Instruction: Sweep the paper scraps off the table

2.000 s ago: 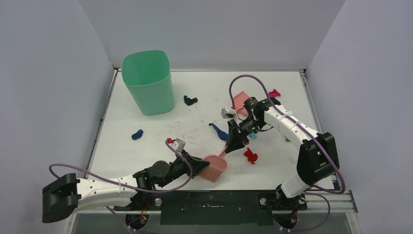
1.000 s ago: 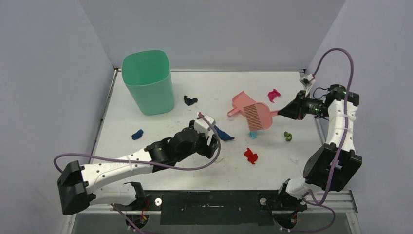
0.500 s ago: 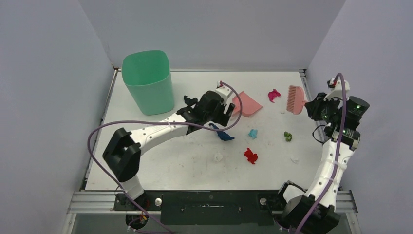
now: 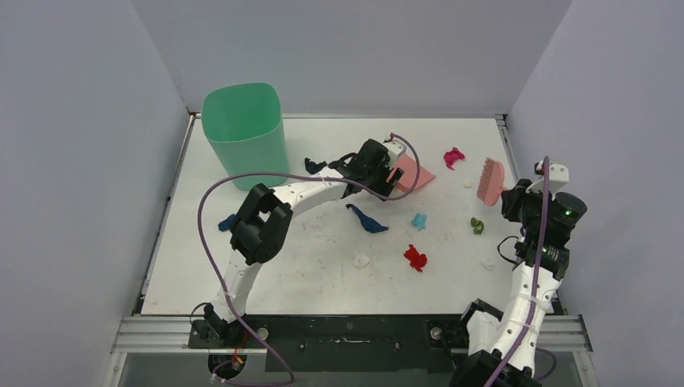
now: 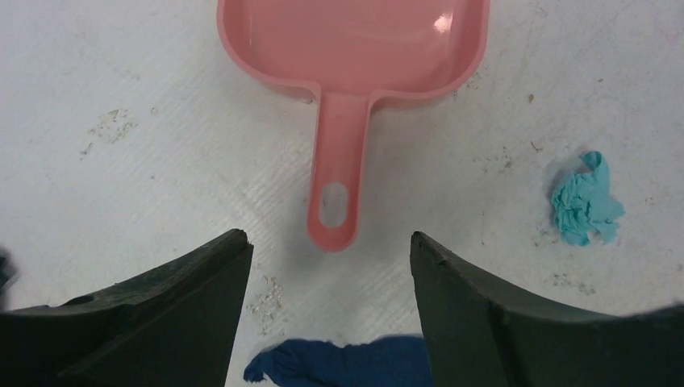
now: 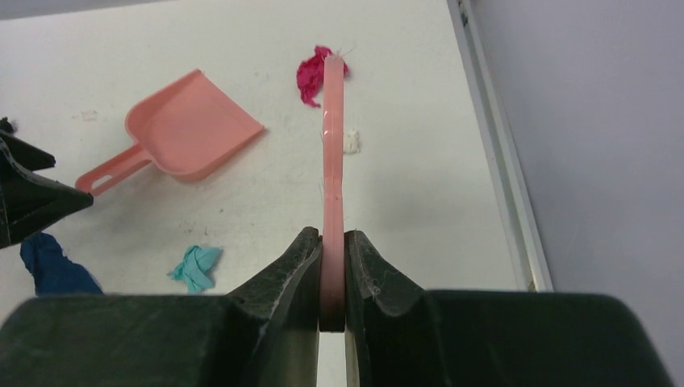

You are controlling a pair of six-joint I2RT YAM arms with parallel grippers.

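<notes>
Large flat white table [image 4: 266,266], grey walls around it. Back left: a tall mint-green plastic bin [image 4: 244,135], upright. A small dark blue crumpled paper scrap [image 4: 227,222] lies in front of the bin, right beside the left arm's elbow. A black crumpled paper scrap [image 4: 313,166] lies right of the bin, near the left wrist.

The left gripper [image 5: 328,240] is low over the table with its jaws spread wide and nothing held. The handle end of the pink plastic dustpan [image 4: 413,172] lies just ahead between the fingertips, ungripped. The dustpan lies flat, mid-back of the table.

A larger dark blue paper scrap [image 4: 364,219] is just on the near side of that gripper. A white paper scrap [image 4: 361,260] is closer to the near edge. A light blue paper scrap [image 4: 419,220] and a red paper scrap [image 4: 415,257] are centre-right, apart from each other. A magenta paper scrap [image 4: 453,156] is at back right, beyond the dustpan. A green paper scrap [image 4: 477,225] and a second white bit [image 4: 488,263] are near the right edge. All scraps are on the table.

The right gripper [image 6: 332,238] has its jaws pinched narrow on the handle of the pink plastic brush [image 4: 490,179], by the right edge. The brush's far end points at the magenta scrap. Can't tell if the bristles touch the table.
</notes>
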